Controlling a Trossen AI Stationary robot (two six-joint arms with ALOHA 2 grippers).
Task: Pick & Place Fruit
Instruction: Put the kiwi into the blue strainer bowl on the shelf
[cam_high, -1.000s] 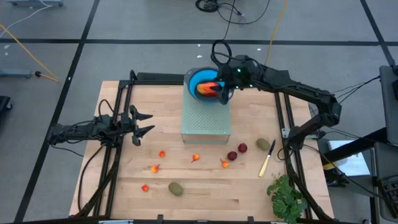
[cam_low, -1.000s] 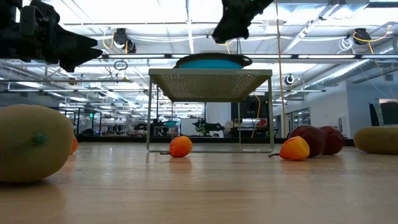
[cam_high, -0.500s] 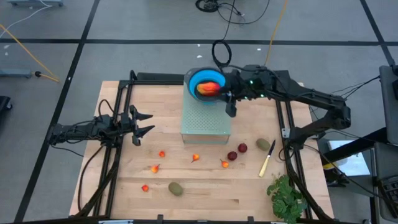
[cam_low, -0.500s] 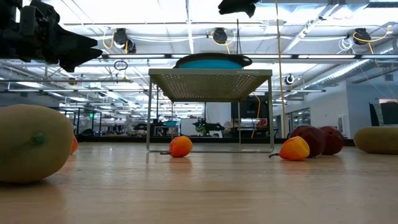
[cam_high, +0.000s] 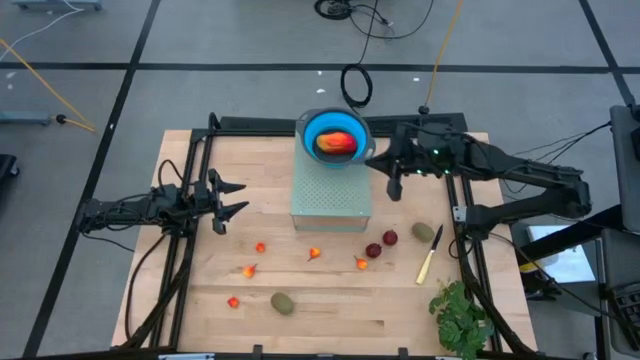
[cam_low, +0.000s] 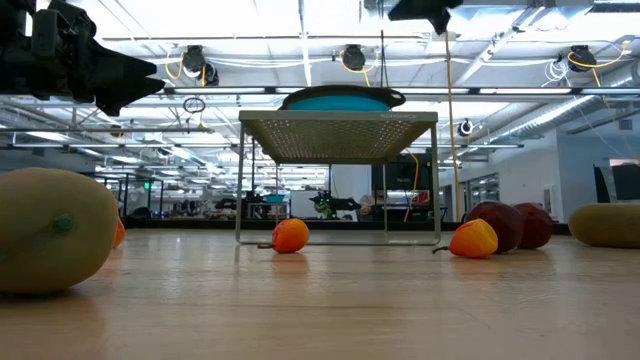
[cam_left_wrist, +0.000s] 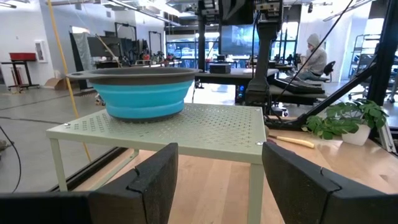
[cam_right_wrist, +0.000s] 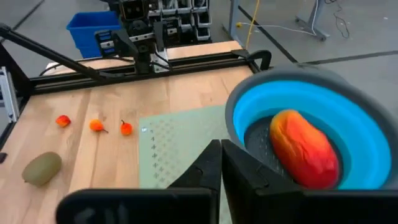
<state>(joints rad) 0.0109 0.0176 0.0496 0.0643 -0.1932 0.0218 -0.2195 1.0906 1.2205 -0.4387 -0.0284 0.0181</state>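
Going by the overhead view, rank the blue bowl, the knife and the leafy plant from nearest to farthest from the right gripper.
Measured from the right gripper, shut, beside the stand:
1. Blue bowl, on the green stand toward the table's far edge, holding the orange-red fruit.
2. Knife, on the table's right side, toward the near edge.
3. Leafy plant, at the near right corner.

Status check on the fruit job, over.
Right gripper shut, empty, beside bowl. Left gripper open, waiting. Oblong fruit in bowl; other fruits on table. Nothing blocking.

floor (cam_high: 200, 40) — grey, dark seams; cables | ceiling lights (cam_low: 300, 20) — bright | blue bin (cam_right_wrist: 93, 31) beyond table
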